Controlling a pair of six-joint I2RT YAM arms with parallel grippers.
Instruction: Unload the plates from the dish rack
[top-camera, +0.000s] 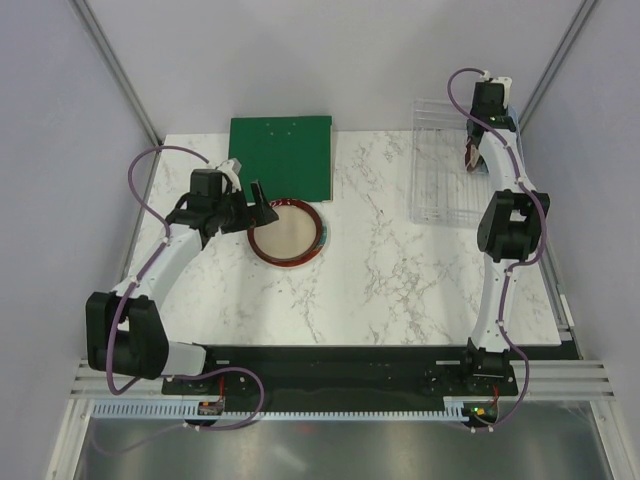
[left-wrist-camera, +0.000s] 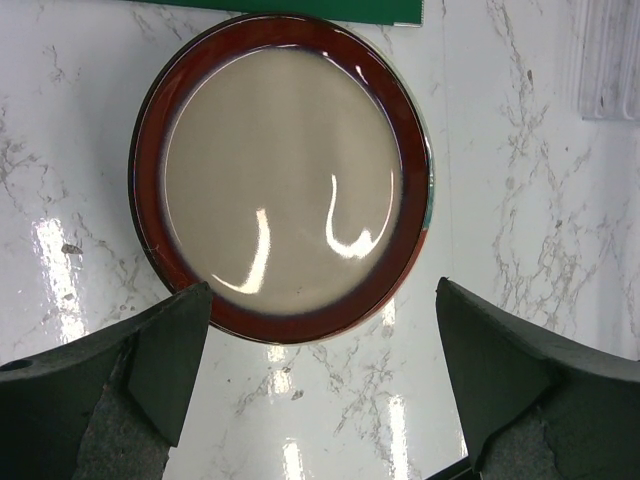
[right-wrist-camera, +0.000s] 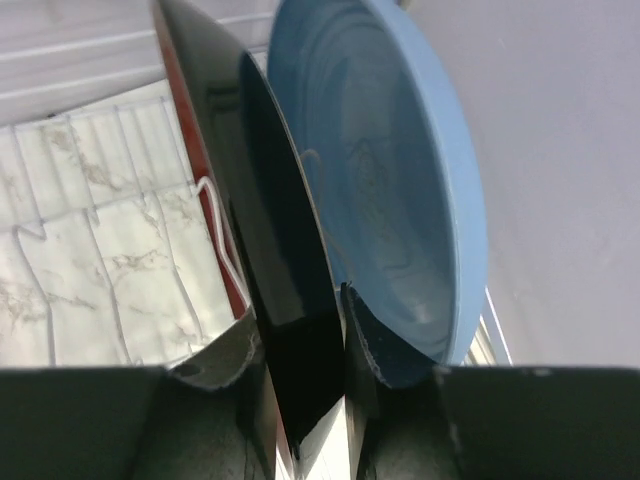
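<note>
- Plate with beige centre lies flat on the table, its far rim at the edge of the green board. The left gripper hovers over it, fingers spread and holding nothing.
- Farther off, the right gripper pinches a dark glossy plate standing on edge in the dish rack.
- Step in hand, as I judge it: lifting this plate out, which calls for a straight pull clear of the dividers.
- The light blue plate stands just beside it and could be knocked.

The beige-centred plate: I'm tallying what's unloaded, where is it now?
Top view, left of centre: the beige-centred plate lies flat on the table, just in front of the green board, beside the open left gripper.
</note>
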